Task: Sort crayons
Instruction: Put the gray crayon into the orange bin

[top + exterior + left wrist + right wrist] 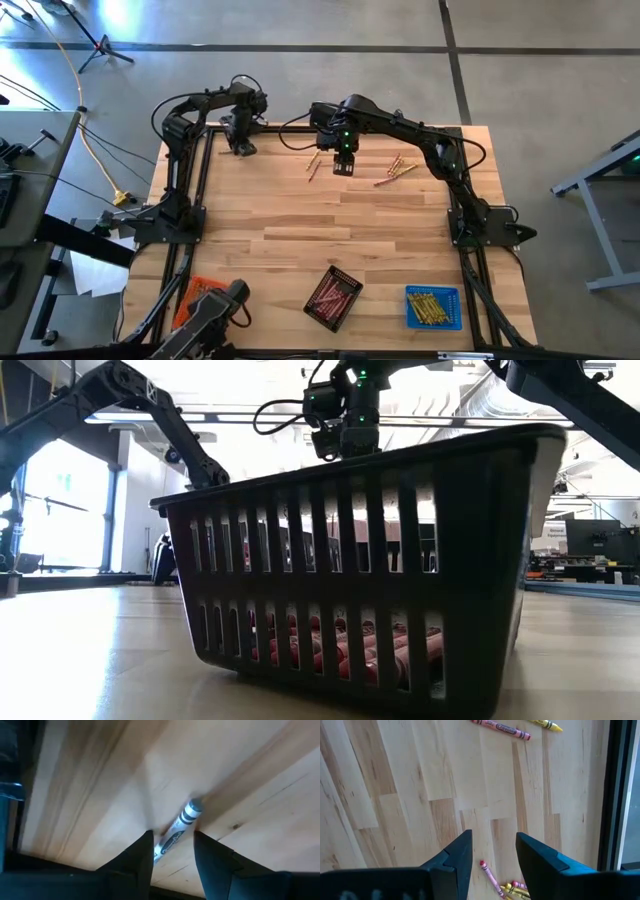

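Crayon sort, partly done: we count filled trays near, loose stock far.

Sorted: red crayons in the black tray (333,297), yellow ones in the blue tray (433,307). Left to sort: loose crayons (396,170) on the table (300,220) at its far edge, lying at mixed slants. Left tool (172,852), fingers spread, straddles a grey crayon (179,827) at the far-left corner, which lies flat, long axis running out between the fingers. Right tool (493,855), spread and empty, hangs over bare wood between two loose clusters.
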Action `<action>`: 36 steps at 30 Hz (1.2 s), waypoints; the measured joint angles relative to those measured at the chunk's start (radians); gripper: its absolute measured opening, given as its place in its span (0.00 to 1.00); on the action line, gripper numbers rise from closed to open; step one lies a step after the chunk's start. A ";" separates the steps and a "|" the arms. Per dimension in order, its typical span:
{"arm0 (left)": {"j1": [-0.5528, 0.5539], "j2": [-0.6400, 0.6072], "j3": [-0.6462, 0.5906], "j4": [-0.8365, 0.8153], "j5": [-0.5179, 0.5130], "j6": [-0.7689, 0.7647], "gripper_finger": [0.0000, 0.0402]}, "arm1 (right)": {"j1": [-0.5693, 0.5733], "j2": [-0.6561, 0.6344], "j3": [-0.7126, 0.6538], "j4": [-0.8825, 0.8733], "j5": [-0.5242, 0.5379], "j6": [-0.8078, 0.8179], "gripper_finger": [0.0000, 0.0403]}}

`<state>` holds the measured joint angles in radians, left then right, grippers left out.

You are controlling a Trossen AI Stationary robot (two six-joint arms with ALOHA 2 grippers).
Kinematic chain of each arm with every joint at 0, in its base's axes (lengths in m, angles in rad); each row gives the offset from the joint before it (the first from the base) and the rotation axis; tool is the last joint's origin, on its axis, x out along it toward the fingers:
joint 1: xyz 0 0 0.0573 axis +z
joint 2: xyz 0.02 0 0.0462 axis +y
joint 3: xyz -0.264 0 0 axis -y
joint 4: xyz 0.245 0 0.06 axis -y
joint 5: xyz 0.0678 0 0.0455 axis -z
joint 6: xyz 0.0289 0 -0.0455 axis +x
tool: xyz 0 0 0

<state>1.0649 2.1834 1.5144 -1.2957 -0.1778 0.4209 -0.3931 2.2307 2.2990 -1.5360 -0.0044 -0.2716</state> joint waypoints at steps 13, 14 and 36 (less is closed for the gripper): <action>-0.009 0.005 0.001 -0.074 0.018 0.000 0.04 | 0.000 0.000 0.000 0.023 -0.035 -0.022 0.34; -0.011 0.005 0.001 -0.080 0.018 0.000 0.03 | 0.000 0.000 0.000 0.023 -0.036 -0.022 0.34; -0.154 0.002 0.001 -0.121 0.006 -0.024 0.01 | 0.000 0.000 0.000 0.018 -0.038 0.001 0.34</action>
<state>0.9104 2.1850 1.5154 -1.4170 -0.1722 0.3973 -0.3929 2.2308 2.2990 -1.5178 -0.0424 -0.2703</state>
